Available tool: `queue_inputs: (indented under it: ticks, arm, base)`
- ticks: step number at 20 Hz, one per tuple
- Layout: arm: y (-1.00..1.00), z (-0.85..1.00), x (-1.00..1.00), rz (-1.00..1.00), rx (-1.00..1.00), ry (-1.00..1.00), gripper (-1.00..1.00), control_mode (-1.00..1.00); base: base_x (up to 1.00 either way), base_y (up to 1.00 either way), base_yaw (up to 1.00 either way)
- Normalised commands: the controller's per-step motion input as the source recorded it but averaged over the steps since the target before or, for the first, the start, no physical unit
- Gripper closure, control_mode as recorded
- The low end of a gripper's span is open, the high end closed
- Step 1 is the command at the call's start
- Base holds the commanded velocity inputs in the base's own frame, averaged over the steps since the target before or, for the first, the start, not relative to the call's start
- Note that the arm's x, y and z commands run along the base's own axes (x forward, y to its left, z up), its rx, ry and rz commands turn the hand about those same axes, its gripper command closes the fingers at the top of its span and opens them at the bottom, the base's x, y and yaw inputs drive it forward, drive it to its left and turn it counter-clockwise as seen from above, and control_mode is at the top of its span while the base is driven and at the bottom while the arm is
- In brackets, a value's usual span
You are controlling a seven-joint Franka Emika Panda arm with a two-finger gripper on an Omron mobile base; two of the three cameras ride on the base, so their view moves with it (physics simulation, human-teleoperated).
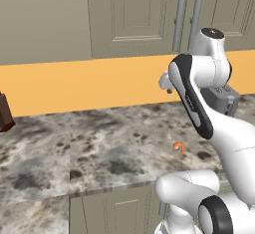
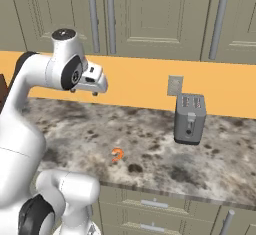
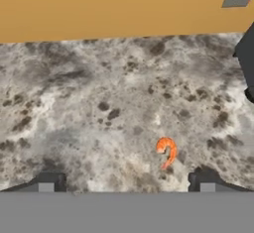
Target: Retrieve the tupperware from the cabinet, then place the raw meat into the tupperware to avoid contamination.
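The raw meat (image 1: 179,148) (image 2: 117,154) (image 3: 167,151), a tiny orange-red hook, lies on the speckled stone counter (image 1: 74,143) near its front edge. My gripper (image 2: 84,92) (image 3: 126,185) hangs well above the counter, pointing down, open with nothing between its fingertips (image 3: 49,182); the meat lies just inside the right fingertip. Above the orange wall band, the olive-beige cabinet (image 1: 134,14) (image 2: 150,14) has its panelled doors shut, grey bar handles (image 1: 179,19) (image 2: 92,19) side by side. The tupperware is out of view.
A grey boxy toaster (image 2: 190,118) (image 1: 223,98) stands at the back right of the counter, under a wall outlet (image 2: 175,85). A dark brown block (image 1: 5,112) sits at the far left edge. Short doors and drawers run below the counter front.
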Motion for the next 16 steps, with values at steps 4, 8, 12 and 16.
queue_inputs:
  ticks: [4,8,12,16]
  arm:
    - [0.00,0.74,-0.21,-0.06,0.00,-0.14,-1.00,-1.00]
    - [0.00,0.78,-0.24,-0.06,0.00,-0.15,-1.00,-1.00]
    - [0.00,0.73,-0.16,-0.05,0.00,-0.17,-1.00,-1.00]
    - [0.00,0.52,-0.01,0.00,-0.02,-0.18,-1.00,-1.00]
  base:
    - [0.00,0.00,0.00]
    - [0.00,0.00,0.00]
    - [0.00,0.00,0.00]
    - [0.00,0.00,0.00]
